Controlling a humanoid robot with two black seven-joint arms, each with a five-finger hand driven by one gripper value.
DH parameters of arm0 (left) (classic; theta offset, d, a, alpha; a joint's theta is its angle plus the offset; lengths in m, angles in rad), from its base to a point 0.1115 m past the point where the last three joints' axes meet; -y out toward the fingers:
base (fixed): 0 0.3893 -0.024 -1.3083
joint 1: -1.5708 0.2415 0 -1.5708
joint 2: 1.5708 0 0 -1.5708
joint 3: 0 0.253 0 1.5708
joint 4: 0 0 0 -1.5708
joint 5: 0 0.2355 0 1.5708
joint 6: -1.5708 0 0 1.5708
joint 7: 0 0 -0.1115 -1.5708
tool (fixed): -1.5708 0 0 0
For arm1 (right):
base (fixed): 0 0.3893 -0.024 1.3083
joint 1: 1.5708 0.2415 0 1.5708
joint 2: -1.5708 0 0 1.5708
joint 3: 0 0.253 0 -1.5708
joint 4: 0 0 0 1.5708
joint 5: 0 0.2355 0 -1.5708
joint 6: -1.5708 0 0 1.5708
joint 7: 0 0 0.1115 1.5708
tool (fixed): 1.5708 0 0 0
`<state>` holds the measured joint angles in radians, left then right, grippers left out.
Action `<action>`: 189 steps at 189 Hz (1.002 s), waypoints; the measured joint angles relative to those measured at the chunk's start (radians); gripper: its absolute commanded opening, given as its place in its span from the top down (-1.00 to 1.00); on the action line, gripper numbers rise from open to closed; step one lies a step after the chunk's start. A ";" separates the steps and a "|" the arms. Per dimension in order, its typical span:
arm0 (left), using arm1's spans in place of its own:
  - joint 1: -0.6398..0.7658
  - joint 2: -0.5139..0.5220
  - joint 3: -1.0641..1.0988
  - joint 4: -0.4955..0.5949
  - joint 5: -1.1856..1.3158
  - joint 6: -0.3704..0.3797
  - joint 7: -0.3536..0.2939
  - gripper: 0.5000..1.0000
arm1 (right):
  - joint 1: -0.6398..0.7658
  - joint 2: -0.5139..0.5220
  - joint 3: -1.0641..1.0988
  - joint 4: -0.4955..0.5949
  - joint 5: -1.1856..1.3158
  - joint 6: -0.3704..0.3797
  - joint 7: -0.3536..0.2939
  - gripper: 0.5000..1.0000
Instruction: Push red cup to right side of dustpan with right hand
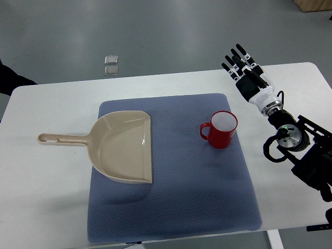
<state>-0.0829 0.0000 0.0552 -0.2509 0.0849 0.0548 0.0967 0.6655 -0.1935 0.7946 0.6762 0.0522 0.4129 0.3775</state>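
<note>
A red cup point(222, 130) with a white inside stands upright on the blue mat point(171, 207), handle pointing left. A beige dustpan point(123, 147) lies on the mat's left part, its handle reaching left onto the white table. The cup stands to the right of the dustpan with a gap of mat between them. My right hand point(243, 65) is raised over the table beyond the mat's far right corner, up and to the right of the cup, apart from it. Its fingers are straight and hold nothing. The left arm is out of view.
The white table point(52, 109) ends close to the mat's near edge. Two small clear squares point(111, 64) lie on the grey floor beyond the table. A dark shape point(9, 78) shows at the left edge.
</note>
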 measured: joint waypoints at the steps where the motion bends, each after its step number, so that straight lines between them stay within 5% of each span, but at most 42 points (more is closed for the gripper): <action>1: 0.000 0.000 0.000 0.000 0.000 0.000 0.000 -1.00 | 0.000 0.000 0.000 0.000 0.000 0.000 0.000 -0.73; 77: 0.000 0.000 0.000 -0.004 0.000 -0.001 0.000 -1.00 | 0.009 -0.028 -0.003 0.011 -0.119 0.058 -0.003 -0.73; 115: 0.000 0.000 0.000 -0.002 0.000 -0.001 0.000 -1.00 | 0.011 -0.166 -0.016 0.014 -0.315 0.186 -0.003 -0.73; 189: 0.000 0.000 -0.001 0.001 -0.001 -0.001 0.000 -1.00 | 0.000 -0.526 -0.014 0.086 -0.683 0.198 0.093 -0.73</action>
<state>-0.0828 0.0000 0.0538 -0.2496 0.0842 0.0536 0.0967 0.6655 -0.7199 0.7809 0.7620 -0.6310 0.6109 0.4704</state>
